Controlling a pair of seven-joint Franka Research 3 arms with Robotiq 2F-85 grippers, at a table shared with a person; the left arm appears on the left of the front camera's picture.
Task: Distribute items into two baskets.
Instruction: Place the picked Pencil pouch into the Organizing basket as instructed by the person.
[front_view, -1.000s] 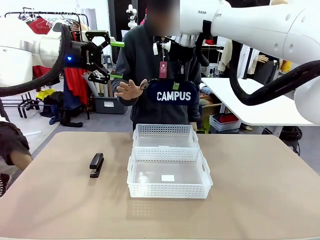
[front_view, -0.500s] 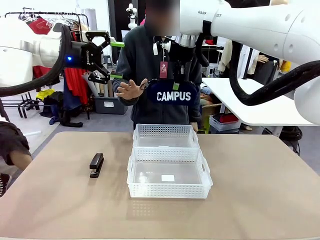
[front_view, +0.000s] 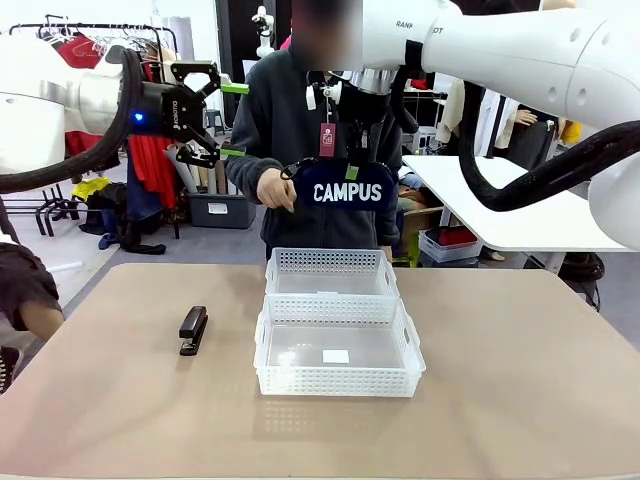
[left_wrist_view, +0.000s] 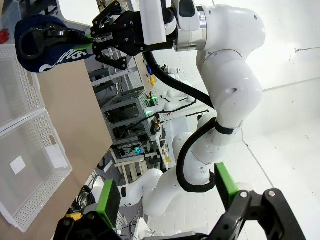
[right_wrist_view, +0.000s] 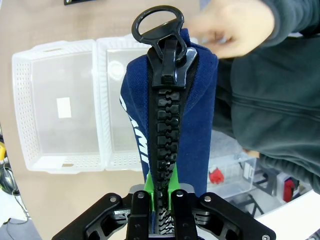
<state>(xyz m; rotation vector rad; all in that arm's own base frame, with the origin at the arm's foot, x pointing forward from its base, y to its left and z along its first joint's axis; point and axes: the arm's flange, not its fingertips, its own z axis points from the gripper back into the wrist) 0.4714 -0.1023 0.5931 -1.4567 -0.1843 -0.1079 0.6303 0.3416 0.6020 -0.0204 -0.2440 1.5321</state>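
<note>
Right gripper: the right gripper (front_view: 352, 171) is clenched on the upper edge of the pouch (front_view: 347, 192), and its green pads press on the zip line from both sides.
Right gripper, own camera: the gripper (right_wrist_view: 161, 194) pinches the closed black zip, and the pouch (right_wrist_view: 200, 115) runs away from it, ending in a round ring pull (right_wrist_view: 158, 21).
Left gripper: the left gripper (front_view: 235, 120) is released, with its jaws wide apart and nothing between them. It is raised high at the left side, well apart from the table (front_view: 500, 400).
Left gripper, own camera: its two green pads (left_wrist_view: 108, 201) stand far apart at the bottom edge. Farther off, the other arm holds the pouch (left_wrist_view: 45, 45).
Pouch: it is navy blue with the white word "CAMPUS". It hangs in the air in front of the person's chest, above the far basket (front_view: 330, 262), and touches no basket.
Person's hand: one hand (front_view: 273, 189) is at the left end of the pouch, just beside the ring pull. I cannot tell if it touches. In the right wrist view the hand (right_wrist_view: 235, 25) is blurred.
Baskets: the two white baskets stand one behind the other in the middle of the table and touch each other. The near basket (front_view: 335, 378) has a small white label on its bottom. No item lies in either basket.
Stapler: the black stapler (front_view: 193, 330) lies flat on the table, to the left of the near basket and apart from it.
</note>
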